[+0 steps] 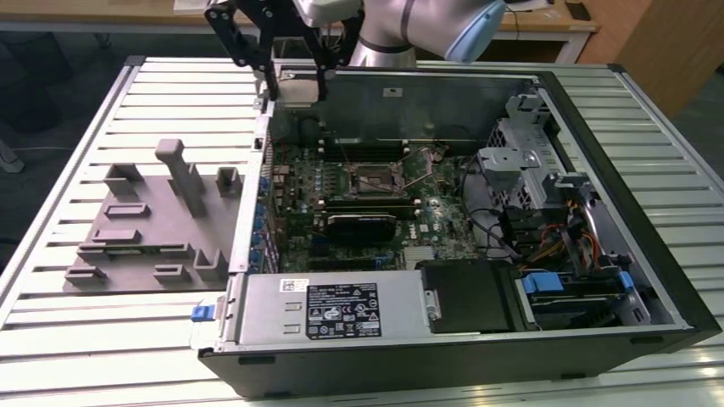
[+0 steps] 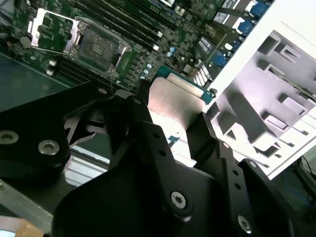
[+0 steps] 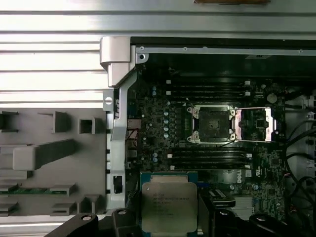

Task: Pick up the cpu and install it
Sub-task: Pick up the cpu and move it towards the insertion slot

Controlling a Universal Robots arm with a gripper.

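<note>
Item: cpu (image 3: 169,207), held in my jaws above the motherboard.
My jaws are clamped on its opposite edges, with its silvery top plate facing the first wrist view. I hang over the open computer case (image 1: 453,365), near its rim at the back of the exterior view. The socket (image 3: 212,123) lies bare, its retention frame (image 3: 254,123) swung aside. A grey fixture tray (image 1: 147,220) sits beside the case on the slatted tabletop (image 1: 68,339).
</note>
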